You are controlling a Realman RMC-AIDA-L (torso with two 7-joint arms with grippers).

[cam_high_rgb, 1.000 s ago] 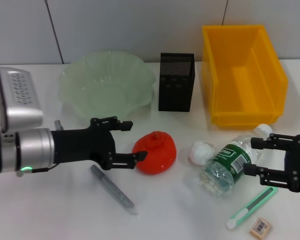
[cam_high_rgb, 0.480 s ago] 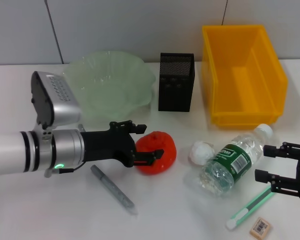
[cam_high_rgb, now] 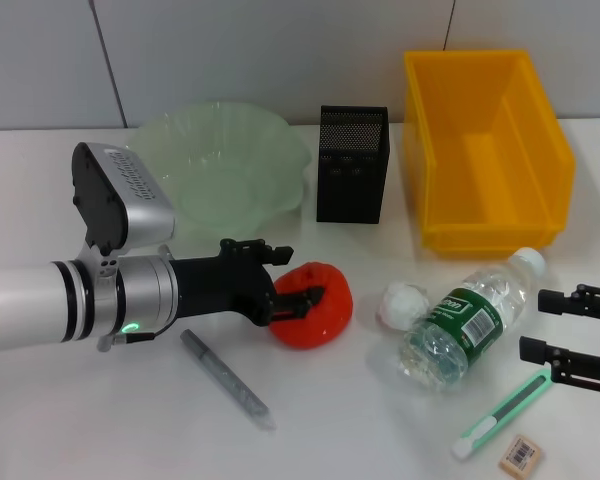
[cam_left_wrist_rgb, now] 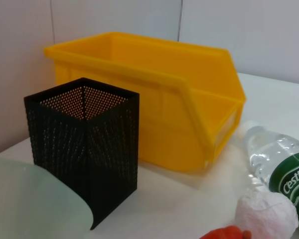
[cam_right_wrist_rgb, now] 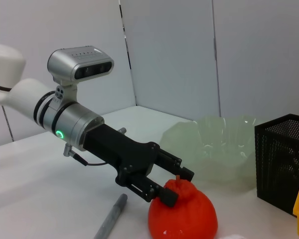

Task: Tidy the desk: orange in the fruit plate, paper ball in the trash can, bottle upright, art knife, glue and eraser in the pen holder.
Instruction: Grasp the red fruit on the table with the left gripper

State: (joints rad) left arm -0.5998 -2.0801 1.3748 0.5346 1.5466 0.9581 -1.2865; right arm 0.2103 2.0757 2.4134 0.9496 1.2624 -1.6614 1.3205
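L gripper [cam_high_rgb: 300,281] now astride orange [cam_high_rgb: 325,318]

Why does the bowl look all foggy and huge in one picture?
In the left wrist view the fruit plate sits right at the lens, so its rim fills the corner as a soft pale blur; the pen holder behind looks crisp. In the head view most of the fruit plate shows, evenly lit, with faint shadows.

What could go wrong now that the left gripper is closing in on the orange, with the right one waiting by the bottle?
1. The left gripper straddles the orange off-centre, near its top and side; closing there may roll the round fruit out toward the paper ball.
2. The bottle lies on its side against the paper ball, so a nudge could roll it.
3. The open right gripper sits beside the bottle cap, above the art knife; reaching in could push them.
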